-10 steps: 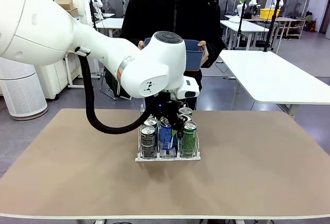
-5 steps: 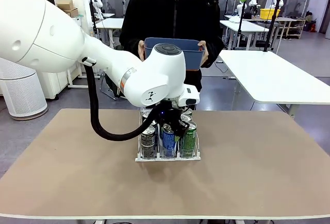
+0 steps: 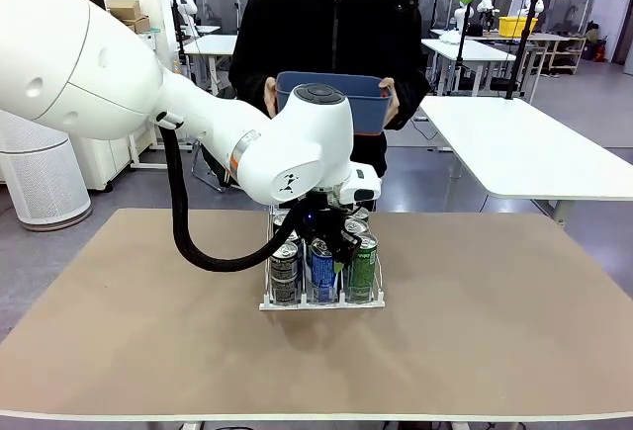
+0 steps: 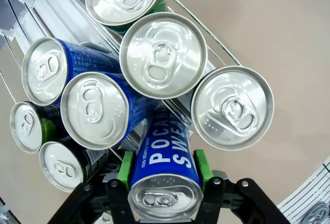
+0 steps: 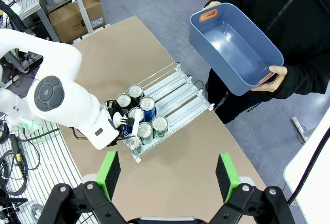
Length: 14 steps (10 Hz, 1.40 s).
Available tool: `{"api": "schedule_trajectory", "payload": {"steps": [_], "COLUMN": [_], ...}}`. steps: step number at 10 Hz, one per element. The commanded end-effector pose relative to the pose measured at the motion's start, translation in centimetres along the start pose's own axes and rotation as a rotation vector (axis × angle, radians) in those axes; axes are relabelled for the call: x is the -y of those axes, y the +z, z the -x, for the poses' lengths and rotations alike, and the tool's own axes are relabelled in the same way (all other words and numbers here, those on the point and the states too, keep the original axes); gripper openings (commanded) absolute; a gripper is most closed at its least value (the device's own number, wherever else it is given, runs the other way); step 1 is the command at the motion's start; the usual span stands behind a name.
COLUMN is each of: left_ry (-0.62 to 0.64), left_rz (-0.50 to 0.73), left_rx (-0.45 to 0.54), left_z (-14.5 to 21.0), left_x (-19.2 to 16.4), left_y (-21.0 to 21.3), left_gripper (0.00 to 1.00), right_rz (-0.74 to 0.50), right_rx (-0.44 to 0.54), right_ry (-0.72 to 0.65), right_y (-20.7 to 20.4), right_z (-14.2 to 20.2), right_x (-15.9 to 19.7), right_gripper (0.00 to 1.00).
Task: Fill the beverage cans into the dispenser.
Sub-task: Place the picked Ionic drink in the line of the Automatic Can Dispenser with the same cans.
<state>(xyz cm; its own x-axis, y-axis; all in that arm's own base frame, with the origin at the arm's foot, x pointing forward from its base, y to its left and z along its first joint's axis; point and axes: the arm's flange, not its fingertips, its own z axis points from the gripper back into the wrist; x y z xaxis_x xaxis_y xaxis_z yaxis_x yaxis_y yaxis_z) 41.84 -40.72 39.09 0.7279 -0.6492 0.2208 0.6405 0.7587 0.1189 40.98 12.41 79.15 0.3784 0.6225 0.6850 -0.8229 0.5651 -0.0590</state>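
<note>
Lower now, seemingly: claw-gripped blue can (image 4: pixel 164 175).

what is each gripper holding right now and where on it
The left gripper is shut on a blue can, green pads on opposite sides just below its top rim. The right gripper is open and holds nothing.

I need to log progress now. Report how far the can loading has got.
Done: several beverage cans already stand in the dispenser, filling its near end. In hand: the left tool is shut on a blue can, lowered among the others. Left: letting that can go. The blue bin that the person holds looks empty, so this may be the last can. The right tool hangs open above the table.
</note>
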Motion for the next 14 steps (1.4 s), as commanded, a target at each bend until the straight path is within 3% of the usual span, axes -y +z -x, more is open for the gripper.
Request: {"api": "schedule_trajectory", "payload": {"steps": [1, 5, 6, 14], "left_ry": [0.013, 0.055, 0.070, 0.066], "left_rz": [-0.014, -0.043, -0.046, -0.035], "left_rx": [0.008, 0.016, 0.025, 0.065], "left_z": [0.1, 0.1, 0.0, -0.2], "left_x": [0.3, -0.2, -0.1, 0.2], "left_y": [0.0, 2.5, 3.0, 5.5], "left_gripper": [0.57, 0.96, 1.00, 1.00], "right_rz": [-0.005, -0.005, -0.005, -0.005], "right_rx": [0.009, 0.009, 0.009, 0.009], "right_ry": [-0.007, -0.007, -0.007, -0.007], "right_y": [-0.1, -0.1, -0.1, -0.1], "right_z": [0.1, 0.1, 0.1, 0.1], "right_x": [0.1, 0.1, 0.1, 0.1], "right_gripper": [0.99, 0.99, 0.99, 0.99]}}
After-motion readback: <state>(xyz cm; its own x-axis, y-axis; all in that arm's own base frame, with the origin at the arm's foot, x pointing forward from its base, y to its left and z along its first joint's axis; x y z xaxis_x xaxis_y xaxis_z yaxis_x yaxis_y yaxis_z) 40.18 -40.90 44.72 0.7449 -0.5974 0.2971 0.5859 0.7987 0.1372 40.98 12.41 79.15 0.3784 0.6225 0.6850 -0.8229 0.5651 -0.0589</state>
